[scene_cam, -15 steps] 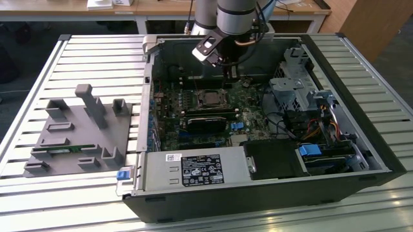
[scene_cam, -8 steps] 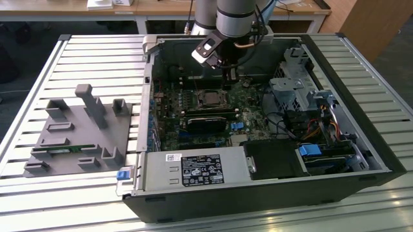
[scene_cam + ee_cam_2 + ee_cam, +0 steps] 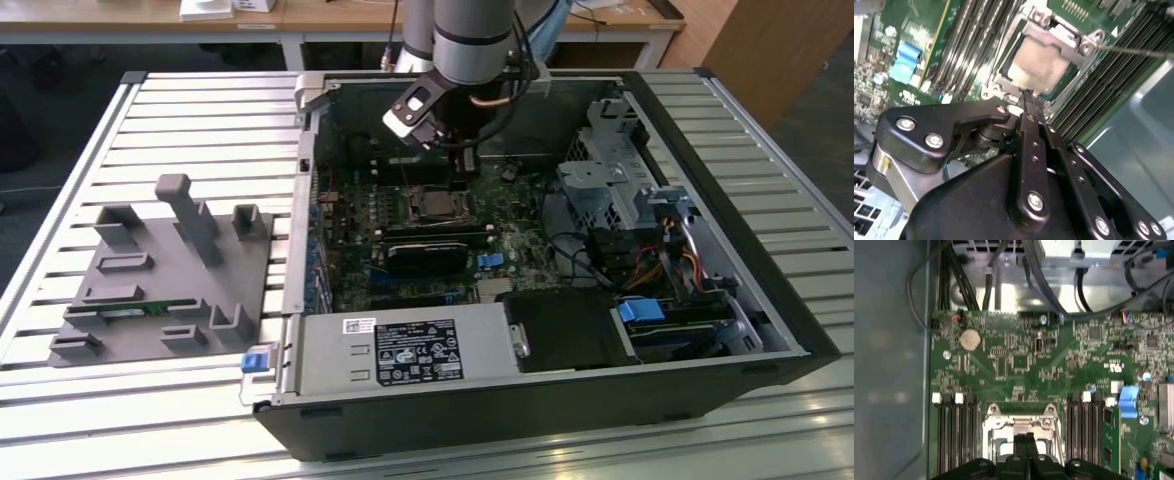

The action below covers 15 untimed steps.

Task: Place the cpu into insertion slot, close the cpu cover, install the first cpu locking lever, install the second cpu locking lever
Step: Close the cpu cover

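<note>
Open PC case (image 3: 534,430) on a slatted bench, arm reaching down inside it. Green board (image 3: 1019,360) lies flat on the case floor. Gripper (image 3: 1030,100) hangs low over the board with its tips at the right edge of the slot (image 3: 435,206), fingers (image 3: 1020,446) pressed together and gripping nothing. Cover (image 3: 1056,32) looks to be down over the slot, and the cpu (image 3: 1041,65) sits inside, its dull silver top showing through the window. One thin lever (image 3: 1134,50) stands out across the memory slots, seemingly unlatched. My read: the cpu is light, stiff and fragile underneath, so take it by the edges only. The cover is thin sheet metal, rigid enough to press. The lever is springy, slick wire and likely to slip off a fingertip; best pushed near its free end.
</note>
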Tool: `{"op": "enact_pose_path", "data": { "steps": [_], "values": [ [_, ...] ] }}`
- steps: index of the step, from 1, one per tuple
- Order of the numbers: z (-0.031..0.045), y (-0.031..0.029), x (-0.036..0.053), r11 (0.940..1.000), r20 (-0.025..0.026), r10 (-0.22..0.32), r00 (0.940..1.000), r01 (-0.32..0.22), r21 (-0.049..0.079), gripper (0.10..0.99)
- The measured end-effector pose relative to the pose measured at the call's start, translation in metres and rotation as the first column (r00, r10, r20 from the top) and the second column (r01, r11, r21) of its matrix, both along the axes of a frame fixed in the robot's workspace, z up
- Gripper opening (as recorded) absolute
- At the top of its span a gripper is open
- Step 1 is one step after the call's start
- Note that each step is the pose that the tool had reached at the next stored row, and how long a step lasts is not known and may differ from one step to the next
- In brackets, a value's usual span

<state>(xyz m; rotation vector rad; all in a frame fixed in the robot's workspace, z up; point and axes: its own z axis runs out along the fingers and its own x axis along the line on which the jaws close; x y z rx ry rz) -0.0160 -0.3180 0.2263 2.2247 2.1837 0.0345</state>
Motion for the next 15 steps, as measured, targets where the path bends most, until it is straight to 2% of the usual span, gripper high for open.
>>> {"op": "enact_pose_path", "data": {
  "steps": [6,15],
  "values": [
    [-0.0076,0.0,-0.0012,1.0,-0.0039,0.0,1.0,0.0,0.0,0.106],
    [-0.0092,0.0,-0.0036,1.0,-0.004,0.0,1.0,0.0,0.0,0.106]
  ]
}}
